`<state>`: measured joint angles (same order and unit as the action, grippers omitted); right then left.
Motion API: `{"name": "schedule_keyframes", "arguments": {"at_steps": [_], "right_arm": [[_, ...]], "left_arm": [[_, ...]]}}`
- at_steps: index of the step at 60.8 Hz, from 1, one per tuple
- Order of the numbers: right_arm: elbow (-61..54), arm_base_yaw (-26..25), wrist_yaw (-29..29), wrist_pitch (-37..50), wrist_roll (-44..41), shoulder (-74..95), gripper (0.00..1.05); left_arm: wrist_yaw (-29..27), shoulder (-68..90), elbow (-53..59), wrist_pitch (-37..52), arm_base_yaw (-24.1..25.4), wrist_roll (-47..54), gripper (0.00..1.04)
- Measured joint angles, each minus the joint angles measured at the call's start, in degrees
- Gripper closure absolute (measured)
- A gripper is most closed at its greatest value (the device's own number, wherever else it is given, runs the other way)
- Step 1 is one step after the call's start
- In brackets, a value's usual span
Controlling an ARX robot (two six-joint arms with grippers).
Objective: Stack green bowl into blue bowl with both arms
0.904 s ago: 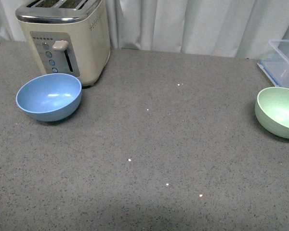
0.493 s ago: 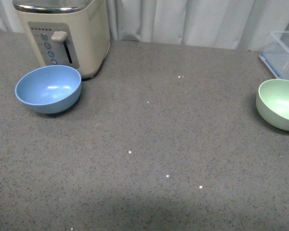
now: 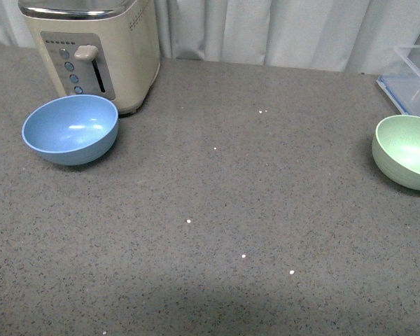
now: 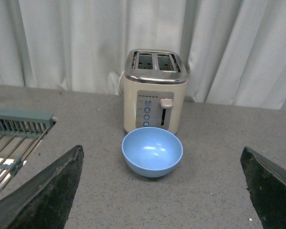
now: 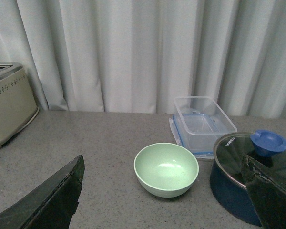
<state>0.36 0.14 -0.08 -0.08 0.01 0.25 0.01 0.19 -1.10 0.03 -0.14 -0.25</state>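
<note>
The blue bowl (image 3: 70, 129) stands upright and empty on the grey table at the left, just in front of the toaster; it also shows in the left wrist view (image 4: 152, 152). The green bowl (image 3: 407, 151) stands upright and empty at the right edge of the front view; it also shows in the right wrist view (image 5: 166, 169). My left gripper (image 4: 164, 191) is open and empty, back from the blue bowl. My right gripper (image 5: 167, 195) is open and empty, back from the green bowl. Neither arm shows in the front view.
A cream toaster (image 3: 98, 49) stands behind the blue bowl. A clear plastic container (image 5: 202, 121) sits behind the green bowl, and a dark blue pot with a glass lid (image 5: 250, 171) is beside it. A wire rack (image 4: 14, 138) lies beside the toaster. White curtains hang behind.
The front view tilted slightly between the oldest frame and half a second ago, so everything sits a little higher in the picture. Since then nothing has moved. Both bowls stay in place.
</note>
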Motion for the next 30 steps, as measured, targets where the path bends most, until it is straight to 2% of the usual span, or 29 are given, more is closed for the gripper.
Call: {"name": "schedule_keyframes", "arguments": {"at_steps": [30], "right_arm": [[-0.02, 0.00, 0.00, 0.00, 0.00, 0.00, 0.09]], "left_arm": [[0.00, 0.00, 0.00, 0.00, 0.00, 0.00, 0.06]]}}
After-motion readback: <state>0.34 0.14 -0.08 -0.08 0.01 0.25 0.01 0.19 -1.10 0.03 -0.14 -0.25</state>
